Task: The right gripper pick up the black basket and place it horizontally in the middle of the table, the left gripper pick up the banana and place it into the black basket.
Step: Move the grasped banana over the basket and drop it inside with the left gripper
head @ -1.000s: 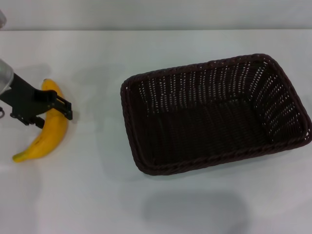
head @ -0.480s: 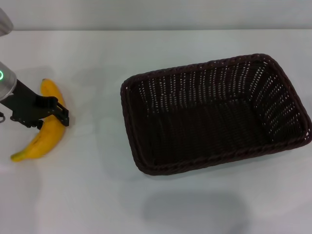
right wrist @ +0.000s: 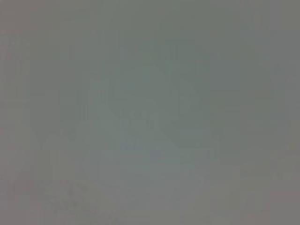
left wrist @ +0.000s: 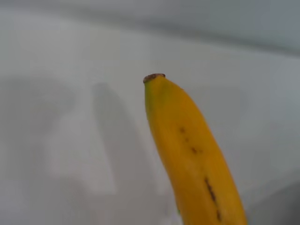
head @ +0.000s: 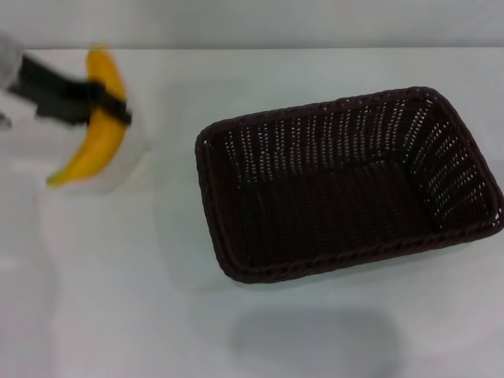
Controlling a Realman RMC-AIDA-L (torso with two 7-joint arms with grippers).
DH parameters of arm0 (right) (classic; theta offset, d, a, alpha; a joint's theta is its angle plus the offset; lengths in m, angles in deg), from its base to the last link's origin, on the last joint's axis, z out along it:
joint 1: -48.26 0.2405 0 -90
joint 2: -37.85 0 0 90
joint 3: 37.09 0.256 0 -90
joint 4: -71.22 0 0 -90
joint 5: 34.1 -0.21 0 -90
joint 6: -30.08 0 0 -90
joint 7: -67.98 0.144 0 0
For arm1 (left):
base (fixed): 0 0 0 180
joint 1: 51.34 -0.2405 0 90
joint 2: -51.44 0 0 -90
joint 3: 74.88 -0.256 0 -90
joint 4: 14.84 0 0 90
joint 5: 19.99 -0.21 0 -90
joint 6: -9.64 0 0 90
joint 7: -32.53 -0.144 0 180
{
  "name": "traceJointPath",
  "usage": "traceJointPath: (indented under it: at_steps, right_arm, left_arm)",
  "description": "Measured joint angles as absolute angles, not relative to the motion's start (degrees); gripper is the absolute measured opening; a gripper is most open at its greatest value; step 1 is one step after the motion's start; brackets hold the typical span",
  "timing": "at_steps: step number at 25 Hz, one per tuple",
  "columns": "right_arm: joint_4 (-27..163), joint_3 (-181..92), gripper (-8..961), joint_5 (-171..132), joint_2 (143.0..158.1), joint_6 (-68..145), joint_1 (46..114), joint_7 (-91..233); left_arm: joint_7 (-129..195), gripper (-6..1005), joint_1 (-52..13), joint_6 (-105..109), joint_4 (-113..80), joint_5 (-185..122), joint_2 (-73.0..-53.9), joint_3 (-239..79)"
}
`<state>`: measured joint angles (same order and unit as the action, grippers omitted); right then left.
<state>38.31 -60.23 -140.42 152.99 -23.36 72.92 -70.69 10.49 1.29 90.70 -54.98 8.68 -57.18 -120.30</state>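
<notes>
My left gripper point(head: 106, 102) is shut on the yellow banana point(head: 96, 130) at the far left of the head view and holds it lifted above the white table point(head: 118, 299). The banana hangs across the fingers, its lower end pointing toward the table's left edge. The left wrist view shows the banana point(left wrist: 192, 154) close up, with brown specks and a dark tip, over the table. The black basket point(head: 346, 181) lies horizontally on the table, right of centre, and holds nothing. The right gripper is out of view; the right wrist view shows only plain grey.
A soft shadow point(head: 315, 339) lies on the table in front of the basket. The table's far edge point(head: 252, 49) runs along the top of the head view.
My left gripper has risen with the banana, lifting it off the table and up and slightly right in the head view. The basket has not moved.
</notes>
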Motion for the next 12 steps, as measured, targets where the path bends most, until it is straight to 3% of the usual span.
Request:
traceJointPath:
  at_steps: [7,12]
  right_arm:
    - [38.05,-60.29,811,-140.59,153.03,-23.93,72.93,-70.23]
    - [37.78,-60.81,811,-140.33,152.95,-25.4,72.95,-68.29]
  left_arm:
    - [3.08,524,9.18,102.72,-60.9,19.18,-54.3,-120.51]
    - [0.53,537,15.74,105.79,-60.91,21.67,-55.47,-121.63]
